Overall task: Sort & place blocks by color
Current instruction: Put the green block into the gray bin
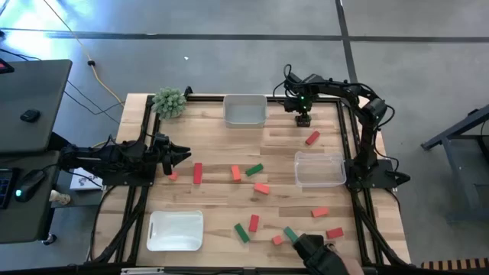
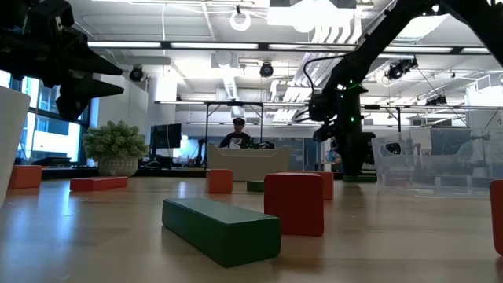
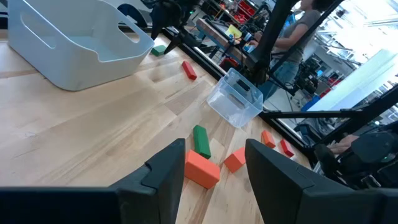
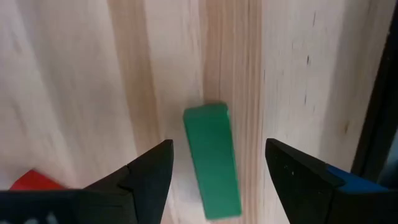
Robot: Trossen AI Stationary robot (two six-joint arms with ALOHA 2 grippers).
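Red, orange and green blocks (image 1: pixel 261 188) lie scattered across the middle and near right of a wooden table (image 1: pixel 214 145). One green block (image 4: pixel 212 158) lies flat at the far right, directly beneath the right gripper (image 4: pixel 214 169), whose fingers stand wide on either side without touching it. The left gripper (image 1: pixel 182 155) hovers at the left edge, fingers apart and empty, near a small orange block (image 1: pixel 173 176). A grey bin (image 1: pixel 245 110) sits far centre, a clear tray (image 1: pixel 319 169) right, a white tray (image 1: pixel 176 230) near left.
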